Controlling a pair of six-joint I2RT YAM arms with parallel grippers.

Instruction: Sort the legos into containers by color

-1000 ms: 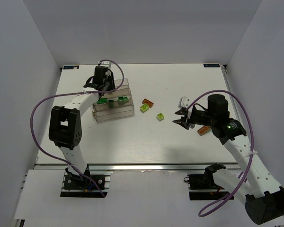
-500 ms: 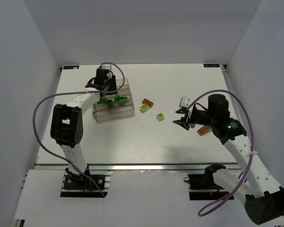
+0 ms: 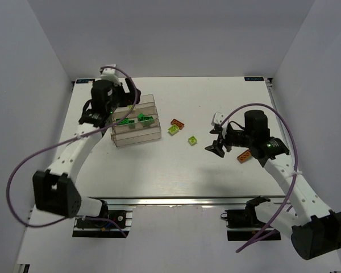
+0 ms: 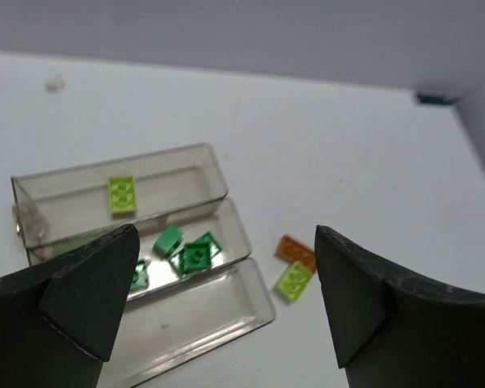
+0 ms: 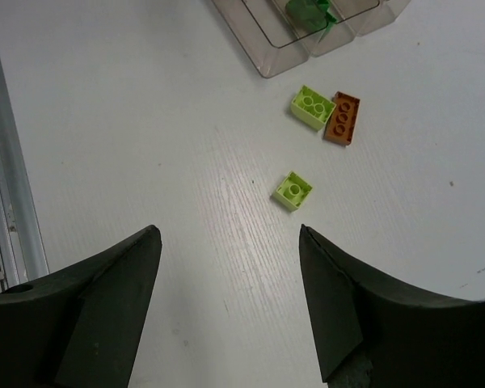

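1. Legos [image 3: 173, 130] are partly sorted. The left claw [image 4: 225, 234] has its two black fingers wide apart with nothing between them. A second ago they were far narrower and low over the containers [image 3: 137, 137]. Now the claw sits back over the left end of the bins, so a brick looks to have just been dropped in.
2. Below that claw, the dark green bricks [image 4: 187, 255] lie in the middle bin. One lime brick [image 4: 122, 194] lies in the far bin.
3. The right claw [image 5: 228, 233] also has its fingers apart, wider than a second ago, and holds nothing. It hovers over the table [image 3: 159, 170] with the small lime brick [image 5: 293, 191] near it on the left — probably its next pick.
4. Other bricks are loose on the table. A larger lime brick [image 5: 312, 107] touches an orange brick [image 5: 341, 119] just right of the containers. A second orange brick [image 3: 244, 157] lies beside the right wrist. No orange is visible in any bin, so the task seems roughly half done.
5. The left arm [image 3: 74, 151] has its elbow swung out to the near left, with its forearm reaching far and right to the bins. The right arm [image 3: 290, 182] rises from the near right corner and bends left, its claw pointing left and down.
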